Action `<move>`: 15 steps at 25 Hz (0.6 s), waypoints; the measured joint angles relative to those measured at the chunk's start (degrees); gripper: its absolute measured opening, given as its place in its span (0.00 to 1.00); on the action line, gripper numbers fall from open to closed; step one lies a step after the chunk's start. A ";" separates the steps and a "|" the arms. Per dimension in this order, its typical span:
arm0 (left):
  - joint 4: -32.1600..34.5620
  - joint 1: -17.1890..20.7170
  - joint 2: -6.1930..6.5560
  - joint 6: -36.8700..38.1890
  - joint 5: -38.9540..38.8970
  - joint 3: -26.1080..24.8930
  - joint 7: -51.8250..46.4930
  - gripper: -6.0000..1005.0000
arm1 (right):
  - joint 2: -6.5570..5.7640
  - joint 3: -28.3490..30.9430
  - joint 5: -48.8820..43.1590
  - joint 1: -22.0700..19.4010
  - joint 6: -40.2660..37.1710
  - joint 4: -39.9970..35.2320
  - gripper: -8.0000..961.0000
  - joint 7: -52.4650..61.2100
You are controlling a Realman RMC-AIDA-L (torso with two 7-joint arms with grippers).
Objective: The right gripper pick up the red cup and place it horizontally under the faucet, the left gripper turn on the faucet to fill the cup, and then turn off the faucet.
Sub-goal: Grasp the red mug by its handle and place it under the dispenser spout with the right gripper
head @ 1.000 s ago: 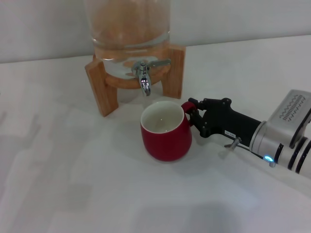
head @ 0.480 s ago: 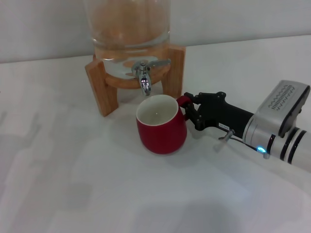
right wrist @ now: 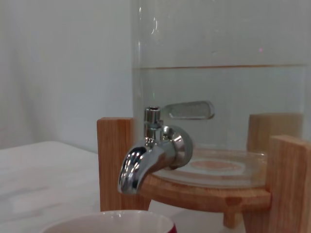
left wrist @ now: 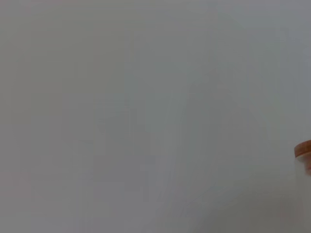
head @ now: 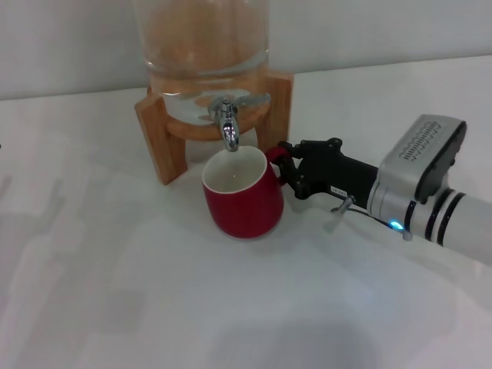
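The right claw [head: 283, 167] is clamped on the handle of the red cup [head: 241, 195], with its white forearm reaching in from the robot's right. Over the last second the cup has travelled across the counter [head: 115, 292] toward the glass dispenser [head: 204, 46] and its wooden stand [head: 157, 134]. The cup rim now sits just below and slightly in front of the spout of the faucet [head: 227, 123]. Earlier the cup stood well short of the spout. The cup is upright, mouth up, and appears empty. In the right wrist view, the faucet [right wrist: 155, 155] hangs close above the cup rim [right wrist: 112, 224].

Judgement: the placing step is nearly complete. A small further advance may be needed to centre the cup mouth under the spout. The lever still lies flat, so the faucet appears closed.

The handle is largely covered by the claw, so the exact grip cannot be confirmed. It cannot be determined whether the cup base rests on the counter. The left claw is not visible in any view. The left wrist view shows only a blank surface and a sliver of wood at its edge.
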 joint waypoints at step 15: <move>-0.08 -0.13 -0.02 0.04 -0.01 0.06 -0.79 0.88 | -0.01 2.89 0.09 1.03 3.03 -0.03 0.15 -0.03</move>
